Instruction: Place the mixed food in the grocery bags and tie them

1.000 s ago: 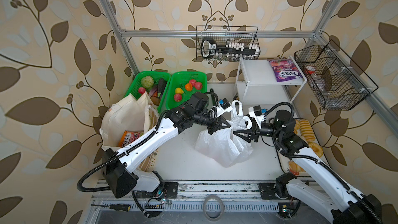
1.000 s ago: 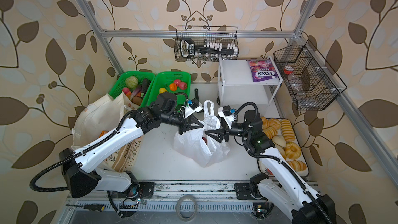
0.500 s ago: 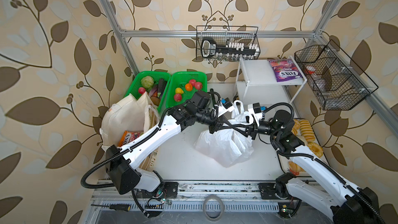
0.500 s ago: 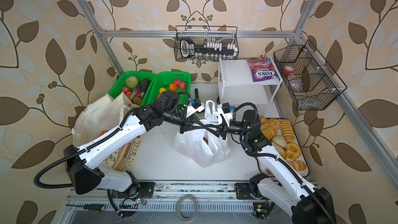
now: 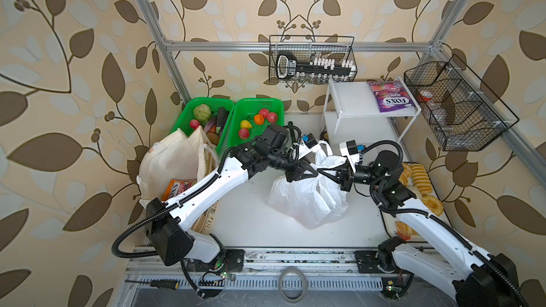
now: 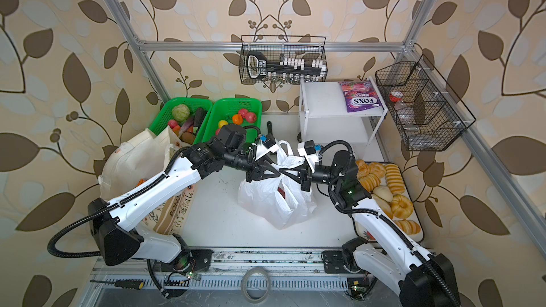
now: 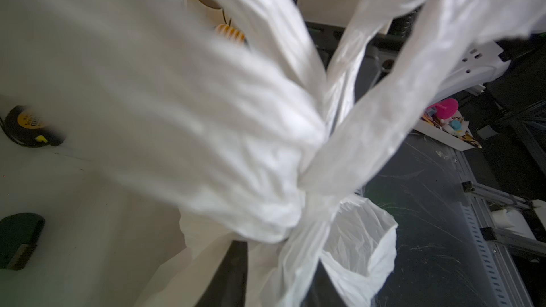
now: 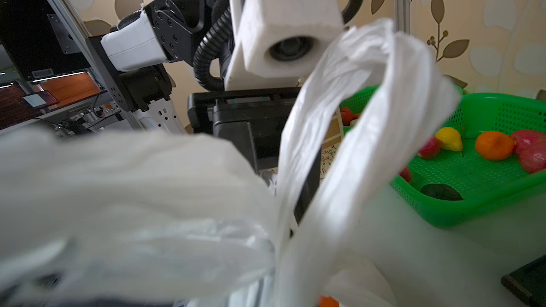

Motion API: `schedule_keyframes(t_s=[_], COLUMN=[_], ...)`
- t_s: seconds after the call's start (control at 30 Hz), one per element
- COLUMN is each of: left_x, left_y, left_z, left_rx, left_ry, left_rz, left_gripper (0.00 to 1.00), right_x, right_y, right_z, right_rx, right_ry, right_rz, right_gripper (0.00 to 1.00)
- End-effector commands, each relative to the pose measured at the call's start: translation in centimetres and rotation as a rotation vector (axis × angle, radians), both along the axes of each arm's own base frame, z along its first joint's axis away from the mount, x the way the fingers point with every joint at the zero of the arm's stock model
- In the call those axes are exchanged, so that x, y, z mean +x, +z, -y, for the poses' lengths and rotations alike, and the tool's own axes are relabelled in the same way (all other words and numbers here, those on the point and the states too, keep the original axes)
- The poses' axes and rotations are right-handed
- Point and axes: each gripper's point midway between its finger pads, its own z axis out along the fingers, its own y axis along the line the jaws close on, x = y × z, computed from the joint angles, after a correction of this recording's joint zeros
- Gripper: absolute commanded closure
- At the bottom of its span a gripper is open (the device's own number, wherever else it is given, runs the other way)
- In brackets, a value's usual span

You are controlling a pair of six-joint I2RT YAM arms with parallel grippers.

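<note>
Both top views: thin crinkly white plastic bag (image 5: 307,205) slumps on white tabletop (image 5: 251,225), loop handles (image 5: 332,161) bunched. R gripper (image 5: 322,170) pinched shut on twisted handle plastic; L gripper (image 5: 313,171) tip-to-tip w/ it, can't tell open or closed.

Both top views look steeply down over the whole table (image 5: 251,225); each wrist view sits close against the white bag (image 7: 206,143).

Beige leaf-print wallpaper (image 5: 88,54) on all walls. Aluminium frame (image 5: 221,45). White tabletop (image 5: 251,225). White shelf (image 5: 348,101) back right. Wire basket (image 5: 313,54) on back rail.
</note>
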Motion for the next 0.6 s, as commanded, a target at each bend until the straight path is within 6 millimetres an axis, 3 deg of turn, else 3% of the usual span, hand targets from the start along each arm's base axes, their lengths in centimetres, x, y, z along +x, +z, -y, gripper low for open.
schedule_keyframes(t_s=[0.0,0.07,0.23,0.33,0.47,0.57], left_x=[-0.7,-0.9,-0.6,1.1,4.1,5.0], left_y=[3.9,4.7,7.2,9.0,10.9,11.4], left_z=[-0.4,-0.7,-1.3,-1.6,-1.4,-0.3], left_rx=[-0.075,-0.091,-0.159,-0.212,-0.280,-0.294], left_ry=[0.002,0.014,0.065,0.163,0.292,0.284], left_rz=[0.081,0.089,0.105,0.104,0.039,-0.009], left_gripper=[0.48,0.37,0.20,0.11,0.12,0.15], right_x=[0.4,0.5,0.5,0.3,0.2,0.2], right_y=[-0.4,-0.4,-0.5,-0.6,-0.8,-0.9], right_z=[0.2,0.2,0.2,0.2,0.1,0.1], right_rx=[-0.003,-0.003,-0.005,-0.008,-0.017,-0.020], right_ry=[-0.014,-0.013,-0.011,0.001,0.010,0.012], right_rz=[0.012,0.011,0.012,0.012,0.009,0.007], right_gripper=[0.97,0.97,0.97,0.96,0.96,0.95])
